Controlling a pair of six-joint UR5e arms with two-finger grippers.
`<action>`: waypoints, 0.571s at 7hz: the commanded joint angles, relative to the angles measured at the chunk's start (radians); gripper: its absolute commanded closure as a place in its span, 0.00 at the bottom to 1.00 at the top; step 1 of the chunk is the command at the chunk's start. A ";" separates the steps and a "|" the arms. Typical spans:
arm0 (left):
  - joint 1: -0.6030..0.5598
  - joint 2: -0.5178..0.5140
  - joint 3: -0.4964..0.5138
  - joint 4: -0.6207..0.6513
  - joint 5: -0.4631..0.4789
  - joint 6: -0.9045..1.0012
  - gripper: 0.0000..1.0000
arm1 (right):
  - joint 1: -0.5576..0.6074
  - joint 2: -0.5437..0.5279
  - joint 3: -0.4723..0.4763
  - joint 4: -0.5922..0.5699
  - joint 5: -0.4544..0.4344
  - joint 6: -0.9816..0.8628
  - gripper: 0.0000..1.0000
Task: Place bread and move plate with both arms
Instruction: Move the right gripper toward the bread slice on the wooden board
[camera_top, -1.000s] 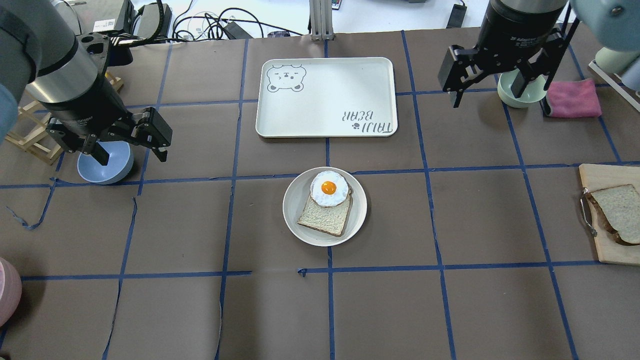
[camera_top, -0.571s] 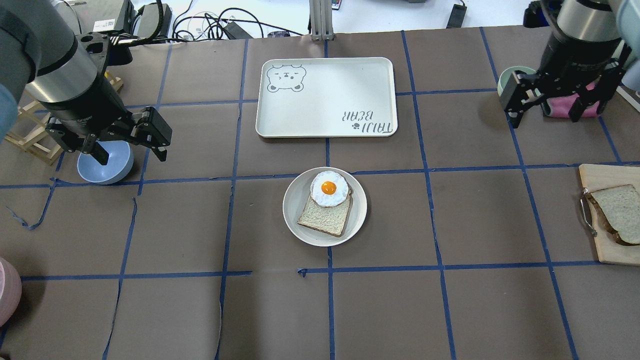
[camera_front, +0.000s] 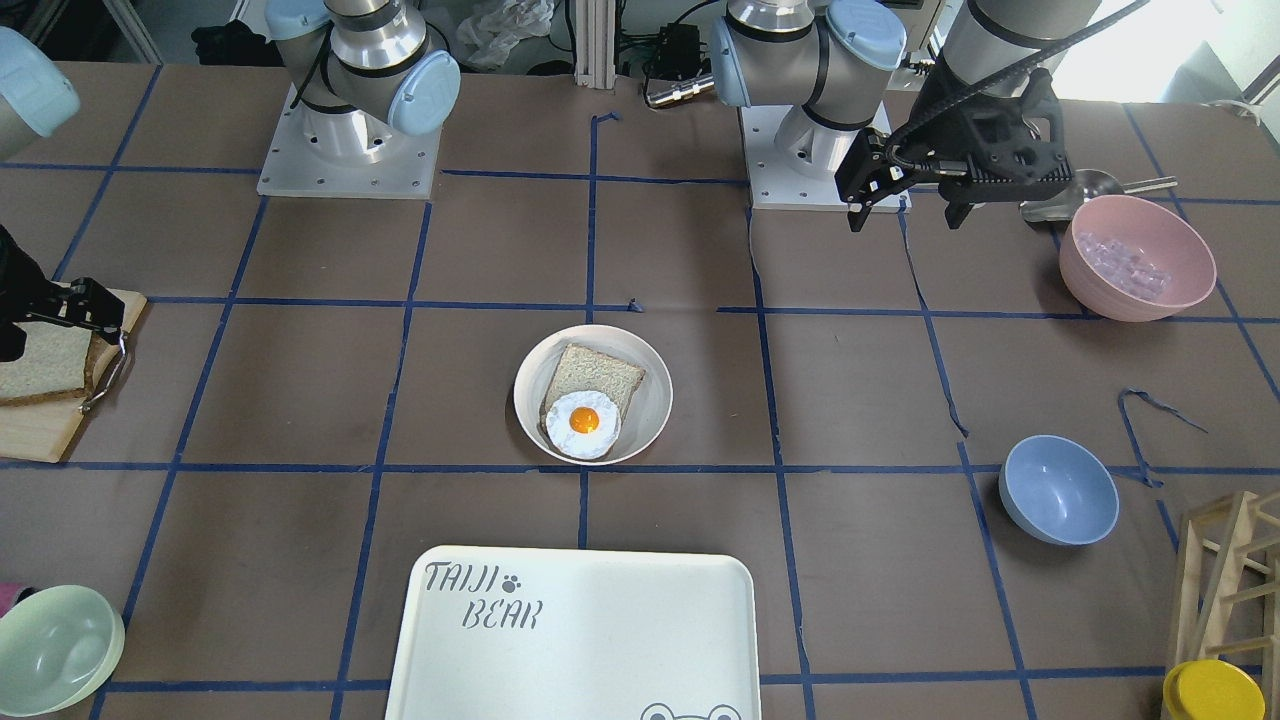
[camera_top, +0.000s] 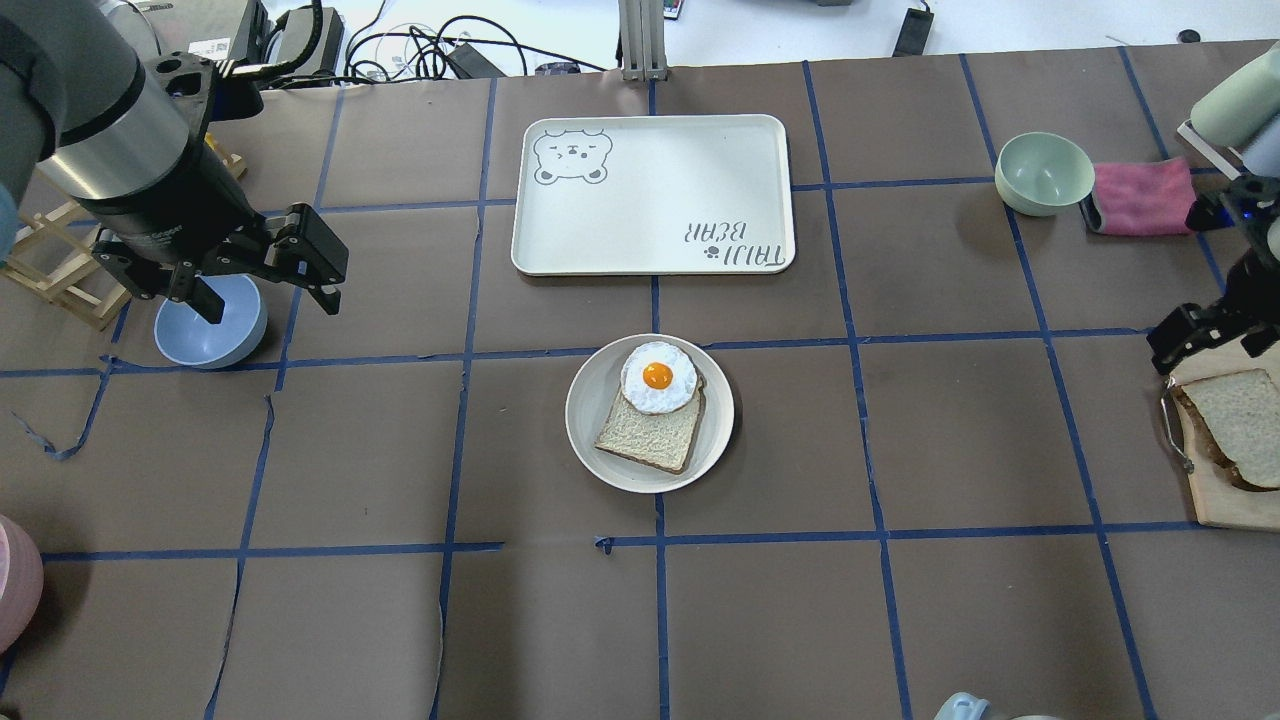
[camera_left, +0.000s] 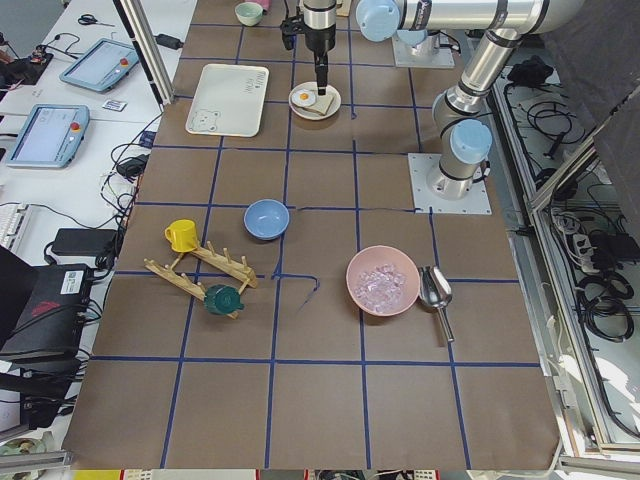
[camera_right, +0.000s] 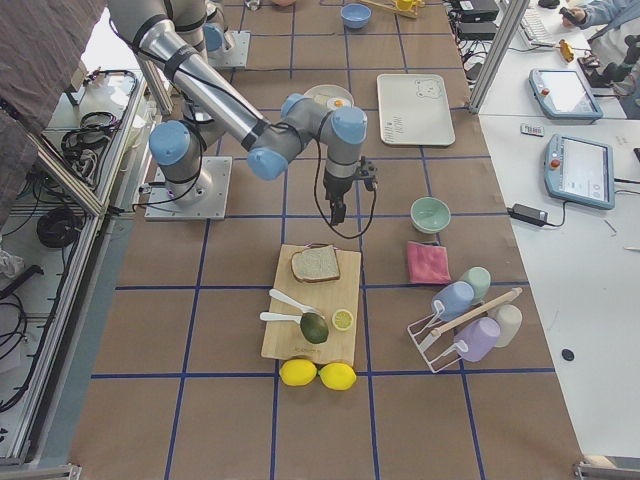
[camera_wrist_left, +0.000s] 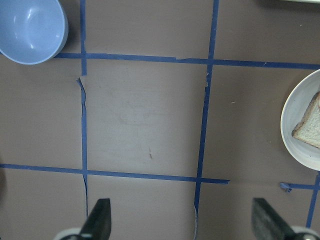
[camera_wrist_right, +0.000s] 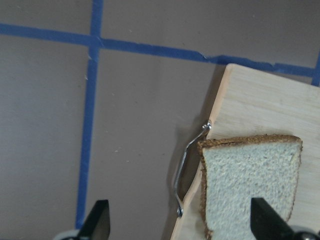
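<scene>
The bread (camera_top: 1235, 420) lies on a wooden board (camera_top: 1225, 500) at the table's right edge; it also shows in the right wrist view (camera_wrist_right: 250, 180) and the front view (camera_front: 40, 365). My right gripper (camera_top: 1215, 345) is open just above the board's far corner, and the bread sits below and between its fingertips (camera_wrist_right: 97, 222). The plate (camera_top: 590, 400) at table centre holds a smaller tan-crusted slice (camera_top: 650, 435) topped by a fried egg (camera_top: 658, 377). My left gripper (camera_top: 268, 300) is open and empty, held high over bare table, well left of the plate (camera_wrist_left: 295, 120).
The TAIJI BEAR tray (camera_top: 650, 190) lies behind the plate. A green bowl (camera_top: 1043, 172) and pink cloth (camera_top: 1145, 195) sit at the far right. A metal handle is fixed to the board's left edge. A wooden rack (camera_top: 60, 260) and a pink bowl (camera_front: 1135, 255) stand on the left.
My right arm has swung from above the green bowl to the right and nearer, down to the board with the bread. The left gripper has barely shifted.
</scene>
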 joint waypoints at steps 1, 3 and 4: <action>-0.001 0.003 -0.009 -0.005 -0.012 0.000 0.00 | -0.122 0.080 0.090 -0.155 0.052 -0.139 0.00; 0.001 -0.003 -0.011 -0.007 0.000 0.002 0.00 | -0.129 0.124 0.093 -0.165 0.047 -0.248 0.14; 0.001 -0.003 -0.011 -0.007 0.001 0.026 0.00 | -0.129 0.126 0.090 -0.166 0.030 -0.245 0.23</action>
